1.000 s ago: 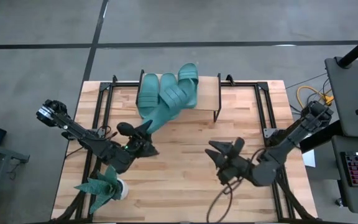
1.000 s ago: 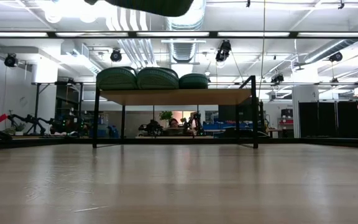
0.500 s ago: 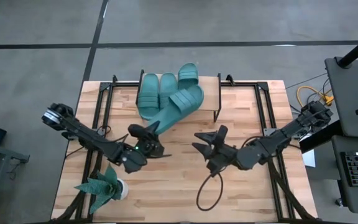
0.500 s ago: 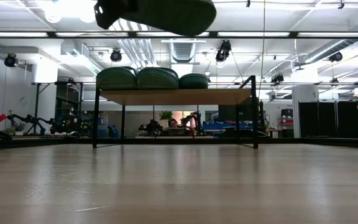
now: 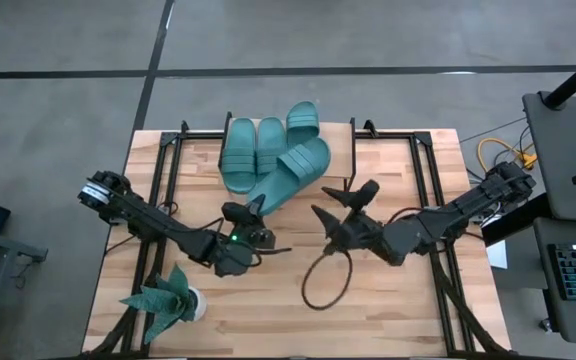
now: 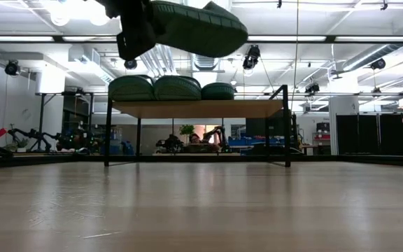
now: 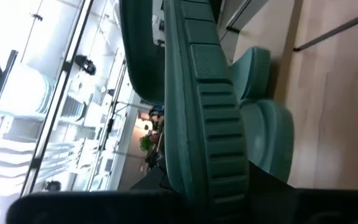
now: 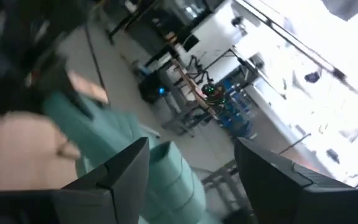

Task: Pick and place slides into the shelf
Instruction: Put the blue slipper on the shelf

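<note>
Three teal slides [image 5: 263,145] lie side by side on the shelf's wood top [image 5: 336,148] at the table's far middle; in the low view they rest on the plank [image 6: 198,108]. My left gripper [image 5: 253,222] is shut on a fourth slide [image 5: 293,172], held high above the table [image 6: 194,28] just in front of the shelf. My right gripper [image 5: 343,205] is open and empty, to the right of the held slide, fingers spread [image 8: 194,180], touching nothing. My left gripper holds the fourth slide by its near end [image 5: 262,205], the end away from the strap, coming slanting from the table's left side. The gripper itself hides the contact. The slide is lifted clear, sole down [image 6: 208,38], its strap end [image 5: 308,158] reaching toward the shelf.
A teal leafy plant in a white pot [image 5: 168,300] stands at the near left corner. A black cable loop [image 5: 323,282] hangs under the right arm over the middle of the table. Black frame rails [image 5: 163,180] run along both sides of the tabletop.
My left gripper has gone toward the table's right edge with the slide, which has swung right and come down into the low view. My right gripper has gone toward the far edge and left, closer to the held slide, staying open.
</note>
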Robot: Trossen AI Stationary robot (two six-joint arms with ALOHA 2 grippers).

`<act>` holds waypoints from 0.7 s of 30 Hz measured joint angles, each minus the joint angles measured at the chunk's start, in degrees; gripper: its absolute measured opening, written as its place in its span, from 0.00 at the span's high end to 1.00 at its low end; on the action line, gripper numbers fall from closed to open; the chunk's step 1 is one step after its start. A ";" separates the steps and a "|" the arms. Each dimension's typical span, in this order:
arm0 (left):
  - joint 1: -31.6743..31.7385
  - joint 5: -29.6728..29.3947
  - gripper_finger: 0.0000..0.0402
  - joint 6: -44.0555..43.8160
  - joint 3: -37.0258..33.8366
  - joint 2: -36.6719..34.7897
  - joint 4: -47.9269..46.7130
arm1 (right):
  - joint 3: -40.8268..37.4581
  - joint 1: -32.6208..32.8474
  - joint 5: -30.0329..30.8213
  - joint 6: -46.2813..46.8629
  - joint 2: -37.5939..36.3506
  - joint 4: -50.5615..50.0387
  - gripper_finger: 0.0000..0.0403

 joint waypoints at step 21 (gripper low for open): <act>-0.55 4.88 0.91 0.57 -0.43 -1.38 0.00 | -16.10 -17.58 -44.58 16.75 -27.32 -21.80 0.45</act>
